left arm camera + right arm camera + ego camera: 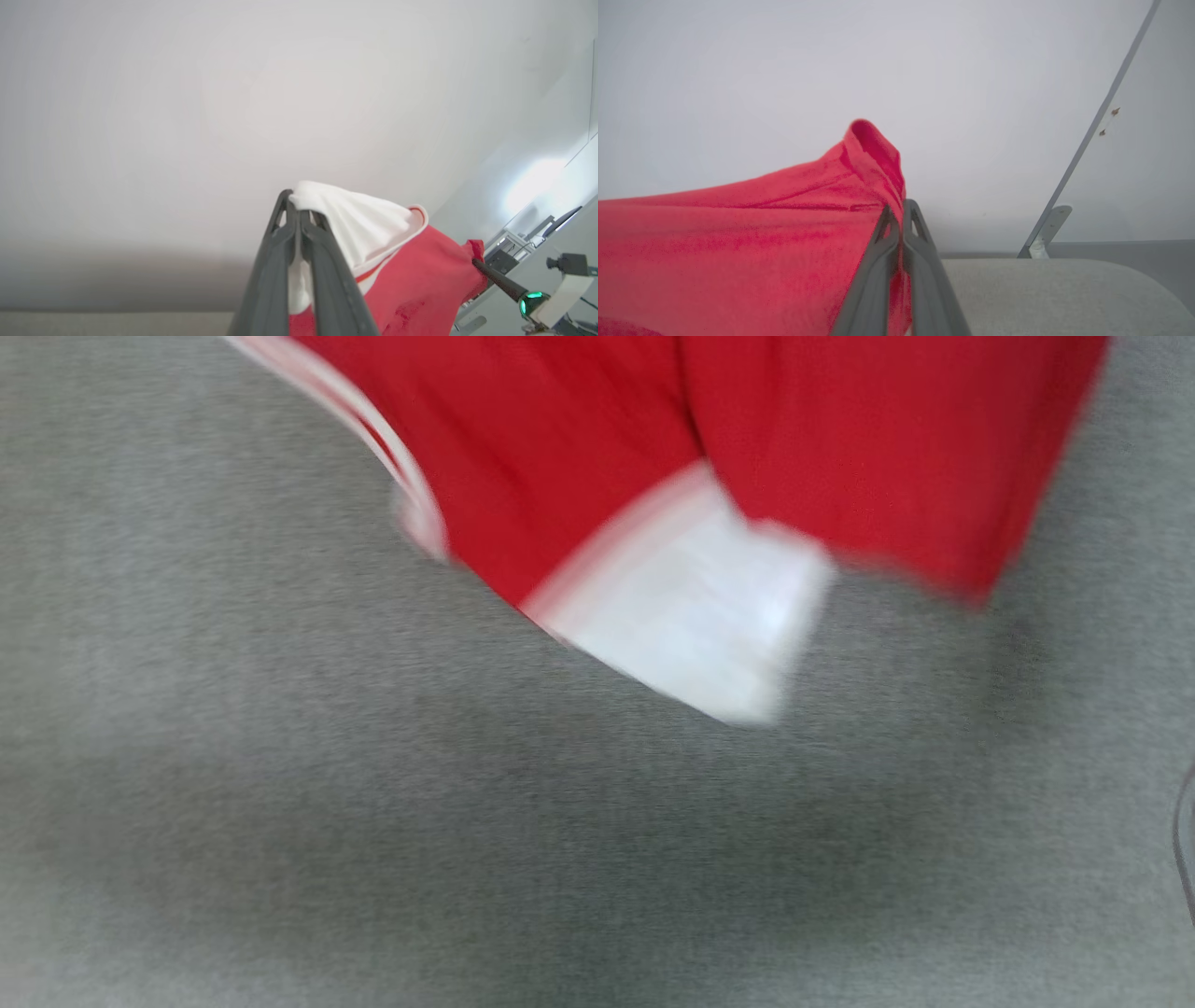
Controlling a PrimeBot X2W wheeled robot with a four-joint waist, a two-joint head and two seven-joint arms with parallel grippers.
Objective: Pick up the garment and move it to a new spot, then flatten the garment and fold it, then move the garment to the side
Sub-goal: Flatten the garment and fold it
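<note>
The garment [579,457], red with a white sleeve, hangs blurred above the grey surface at the top of the head view. In the left wrist view my left gripper [295,205] is shut on the garment's white sleeve [364,224], with red cloth [420,280] stretching to the right. There the right gripper's dark finger [495,277] reaches a red corner. In the right wrist view my right gripper [899,214] is shut on a bunched red edge of the garment [738,252], which spreads to the left.
A grey fabric-covered surface [373,803] lies under the hanging cloth; its rounded edge [1064,289] shows in the right wrist view. A pale wall [233,116] stands behind, with a metal bracket and strip [1045,228] at the right.
</note>
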